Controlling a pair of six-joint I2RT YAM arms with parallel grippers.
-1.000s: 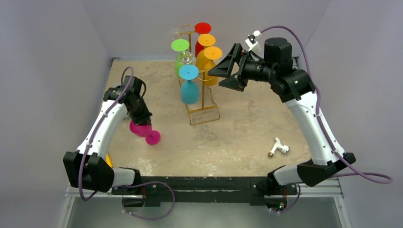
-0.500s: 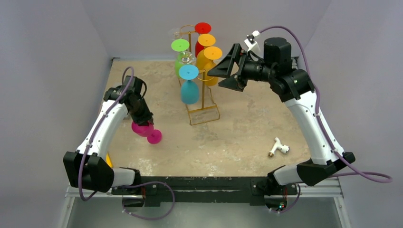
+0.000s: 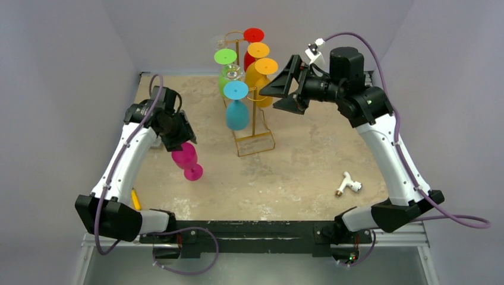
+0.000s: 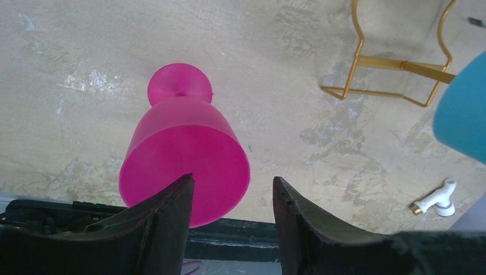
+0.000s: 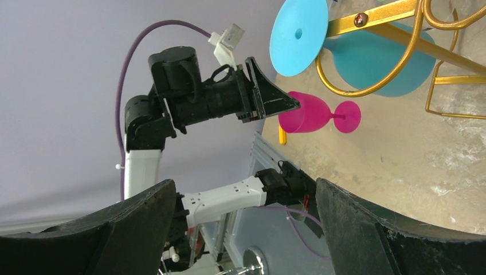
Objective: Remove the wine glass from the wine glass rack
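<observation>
The magenta wine glass [image 3: 187, 161] is off the rack and stands upright on its foot on the sandy table [image 3: 309, 160], to the near left of the stand and well apart from it. The left gripper [image 3: 181, 139] hangs right over its mouth with the jaws parted. From the left wrist view one finger [image 4: 172, 212] sits over the bowl's opening and the other [image 4: 298, 217] is outside the wall with a sliver of daylight between, so the grip looks let go. I can see down into the bowl from that angle.

The wine glass rack [image 5: 372, 15], a thin gold wire stand, is at the far middle of the table, and it carries the rest of the glasses hung upside down by their feet, bowls pointing at the table. There is a blue one [image 3: 237, 116] lowest on the near left, a green one [image 3: 225, 57] above it and a clear one [image 3: 232, 72] tucked between. A red one [image 3: 254, 35] is at the far top, with a yellow one [image 3: 258, 50] and an orange one [image 3: 265, 66] on the right side.

The right gripper [image 3: 270, 98] is held up just beside the orange glass, on the rack's right, jaws spread wide with nothing between them.

A small white fitting [image 3: 348, 184] lies on the near right of the table, and a yellow object [image 3: 135, 199] peeks out by the left arm at the near left edge.
</observation>
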